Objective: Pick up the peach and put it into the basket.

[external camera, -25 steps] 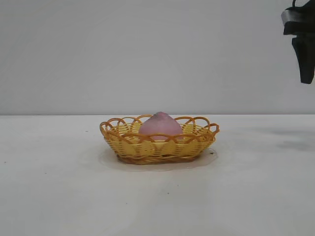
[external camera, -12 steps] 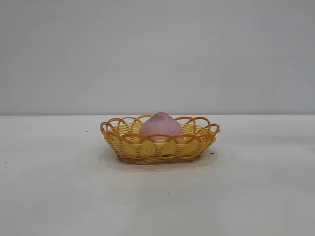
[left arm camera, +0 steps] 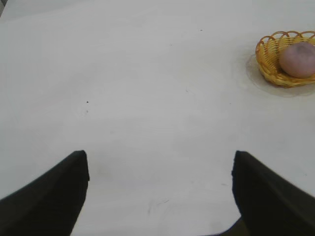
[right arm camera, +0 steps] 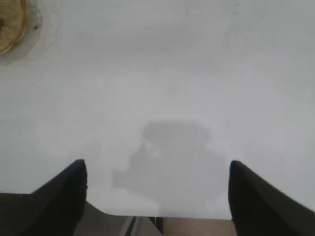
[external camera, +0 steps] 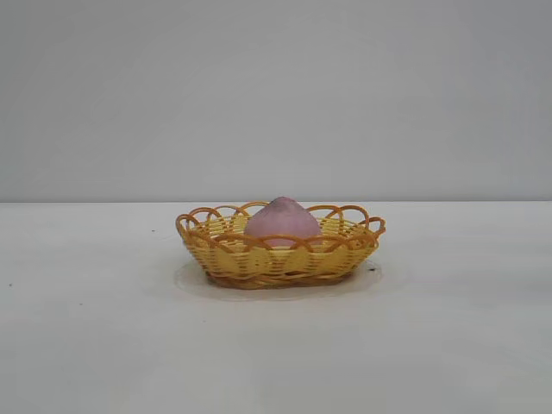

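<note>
The pink-mauve peach (external camera: pixel 282 220) sits inside the yellow woven basket (external camera: pixel 226 257) with the orange looped rim, at the middle of the white table. In the left wrist view the peach (left arm camera: pixel 298 59) and basket (left arm camera: pixel 266 64) lie far off. My left gripper (left arm camera: pixel 160 164) is open and empty over bare table. My right gripper (right arm camera: pixel 157 172) is open and empty near the table's edge, and only a piece of the basket (right arm camera: pixel 11 29) shows in its view. Neither gripper shows in the exterior view.
The white table (external camera: pixel 103 345) spreads around the basket. The table's edge (right arm camera: pixel 162 216) runs just under my right gripper, with floor beyond it. A grey wall (external camera: pixel 276 95) stands behind the table.
My right arm, seen at the top right one second ago, has left the exterior view. The peach and basket have not moved.
</note>
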